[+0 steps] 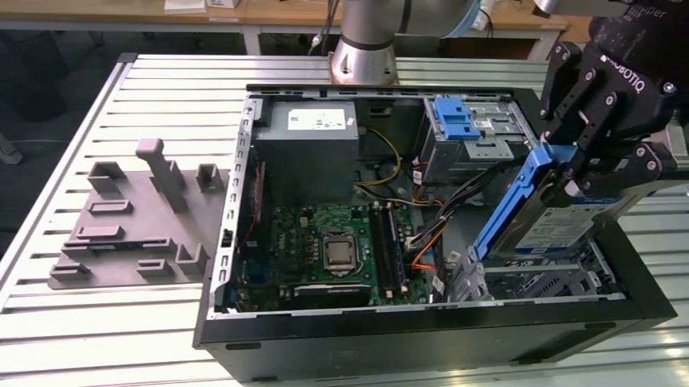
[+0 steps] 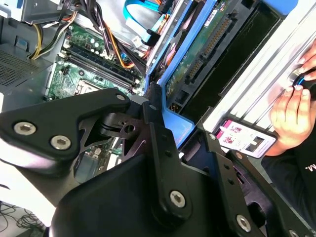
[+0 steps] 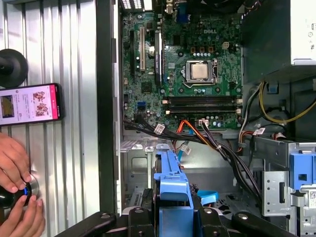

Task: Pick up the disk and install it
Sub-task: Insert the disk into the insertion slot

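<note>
Exterior view: one disk (image 1: 551,227) held tilted, jaws of gripper (image 1: 590,179) closed tight on its blue frame. Disk seen at 3 o'clock, over drive cage (image 1: 544,280) inside one open case (image 1: 431,326). One grey fixture (image 1: 129,218) set on worktop (image 1: 64,145) at 9 o'clock, well apart.

Second wrist view: disk (image 2: 200,57) circuit side seen past jaws; one phone (image 2: 247,139) and two hands (image 2: 291,111) noted.

First wrist view: disk (image 3: 173,190) edge seen, one motherboard (image 3: 197,74) left uncovered; two hands (image 3: 14,163) and one phone (image 3: 29,103) seen outside case wall.

disk (image 1: 544,230): smooth blue plastic frame is being seen round a silver-grey metal body, label looking like glossy paper. gripper (image 1: 586,184) is being read as matt black, bright metal screw heads. table (image 1: 64,322) is being shown as ribbed bare metal; fixture block (image 1: 135,218) as matt grey plastic.
</note>
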Robot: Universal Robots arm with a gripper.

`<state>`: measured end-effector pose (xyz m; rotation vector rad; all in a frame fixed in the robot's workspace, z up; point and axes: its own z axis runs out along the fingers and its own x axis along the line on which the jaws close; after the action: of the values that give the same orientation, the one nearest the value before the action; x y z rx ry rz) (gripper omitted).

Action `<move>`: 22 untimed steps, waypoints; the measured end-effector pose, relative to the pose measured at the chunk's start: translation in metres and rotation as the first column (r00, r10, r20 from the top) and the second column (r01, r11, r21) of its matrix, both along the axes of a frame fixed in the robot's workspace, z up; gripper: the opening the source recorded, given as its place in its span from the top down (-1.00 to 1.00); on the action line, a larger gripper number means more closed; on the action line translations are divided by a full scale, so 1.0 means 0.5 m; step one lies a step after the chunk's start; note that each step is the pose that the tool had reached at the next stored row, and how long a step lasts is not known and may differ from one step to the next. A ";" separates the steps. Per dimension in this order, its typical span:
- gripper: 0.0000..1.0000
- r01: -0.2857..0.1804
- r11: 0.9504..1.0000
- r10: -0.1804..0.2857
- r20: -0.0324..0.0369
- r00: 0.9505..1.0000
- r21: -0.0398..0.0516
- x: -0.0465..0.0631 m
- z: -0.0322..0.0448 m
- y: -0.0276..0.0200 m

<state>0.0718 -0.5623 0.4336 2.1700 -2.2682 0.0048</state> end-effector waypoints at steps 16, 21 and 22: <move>0.27 0.000 1.000 0.000 0.000 1.000 -0.001 0.000 -0.019 0.0000; 0.27 0.000 1.000 0.000 0.000 1.000 0.000 0.001 -0.026 0.0000; 0.27 0.000 1.000 0.000 0.000 1.000 0.000 0.001 -0.026 -0.0001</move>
<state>0.0724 -0.5623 0.4205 2.1699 -2.2681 0.0049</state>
